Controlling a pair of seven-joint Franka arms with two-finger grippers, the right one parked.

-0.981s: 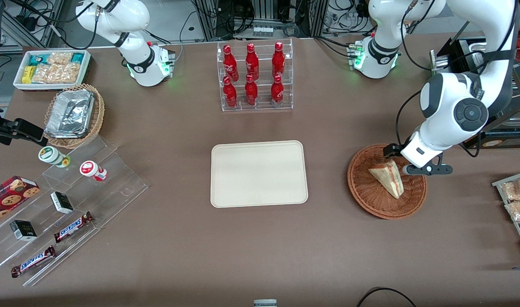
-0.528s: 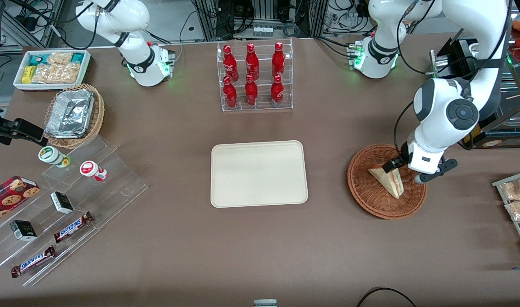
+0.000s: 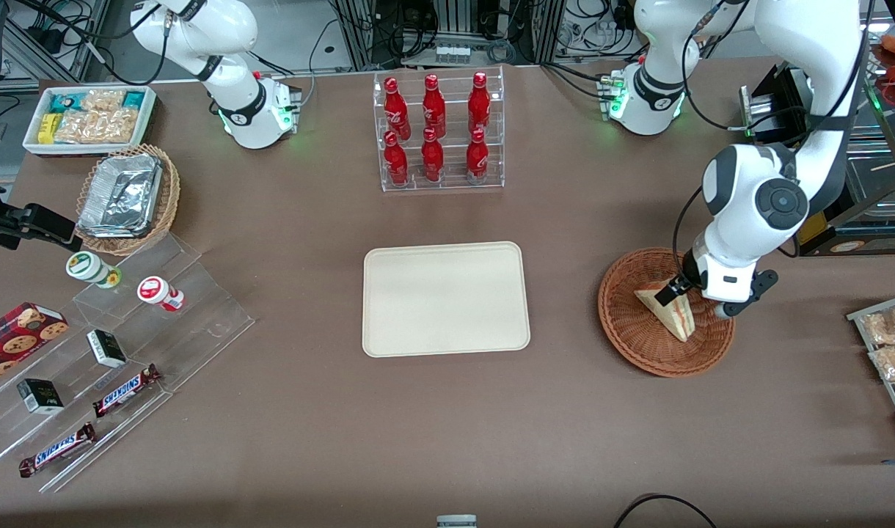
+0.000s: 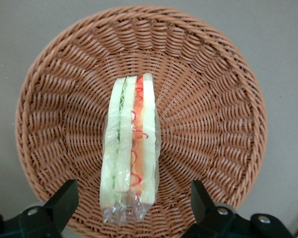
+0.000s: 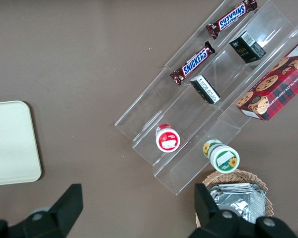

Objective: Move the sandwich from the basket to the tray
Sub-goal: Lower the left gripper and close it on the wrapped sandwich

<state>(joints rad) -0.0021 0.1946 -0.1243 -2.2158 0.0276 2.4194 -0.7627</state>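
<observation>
The sandwich (image 3: 673,314), a clear-wrapped triangular wedge, lies on its side in the reddish-brown wicker basket (image 3: 625,339) toward the working arm's end of the table. In the left wrist view the sandwich (image 4: 130,148) shows its green and red-orange filling, with the basket (image 4: 213,114) all round it. My gripper (image 3: 697,301) hangs low over the basket, open, one black finger on each side of the sandwich's wrapped end without touching it; the gripper (image 4: 132,189) holds nothing. The cream tray (image 3: 445,298) lies bare at the table's middle, and its corner (image 5: 10,144) shows in the right wrist view.
A clear rack of red bottles (image 3: 438,130) stands farther from the camera than the tray. Snack packets on a rack (image 3: 888,345) lie at the table edge beside the basket. A tan basket of foil containers (image 3: 125,196) and clear steps with snacks (image 3: 117,352) sit toward the parked arm's end.
My gripper has turned and come down over the basket, shifting a little toward the tray, so its open fingers now straddle the sandwich. The sandwich has not moved.
</observation>
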